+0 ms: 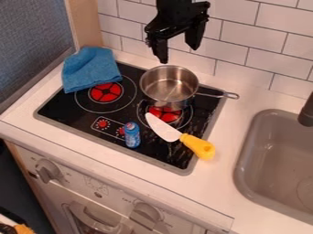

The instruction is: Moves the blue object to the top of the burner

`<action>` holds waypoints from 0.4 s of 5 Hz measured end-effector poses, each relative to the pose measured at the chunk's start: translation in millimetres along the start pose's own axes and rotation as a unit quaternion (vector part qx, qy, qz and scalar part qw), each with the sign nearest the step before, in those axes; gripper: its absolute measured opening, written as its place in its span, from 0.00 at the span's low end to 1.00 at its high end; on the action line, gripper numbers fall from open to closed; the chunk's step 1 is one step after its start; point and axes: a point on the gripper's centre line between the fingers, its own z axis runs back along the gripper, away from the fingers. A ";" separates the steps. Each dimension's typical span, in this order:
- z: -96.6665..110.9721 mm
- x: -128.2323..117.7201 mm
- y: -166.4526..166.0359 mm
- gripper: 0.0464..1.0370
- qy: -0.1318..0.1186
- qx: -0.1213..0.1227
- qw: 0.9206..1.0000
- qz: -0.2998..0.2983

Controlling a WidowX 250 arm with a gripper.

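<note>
Gripper (178, 54) spread, empty, up by pot (168, 103); blue can (131, 136) upright on hob (61, 109), well apart, camera-side & a bit L in view. Prob needs reach fwd past pot.

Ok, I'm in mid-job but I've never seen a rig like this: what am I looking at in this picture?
You are looking down at a slant on a kitchen counter from one fixed camera. The black shape at the top is the robot's arm, ending in a two-fingered pincer. The pincer is open and holds nothing; it hangs over the back of the stove.

On the stove, a metal pot sits partly over the right burner. In front of it lies a knife with a yellow handle. A small blue bottle stands by the painted controls, and a blue cloth covers the stove's back left corner. To the right is a sink.
</note>
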 end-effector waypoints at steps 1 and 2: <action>-12.5 -6.8 7.6 0.96 0.011 0.017 1.000 0.001; 6.3 -21.1 32.0 0.96 0.009 0.005 1.000 0.017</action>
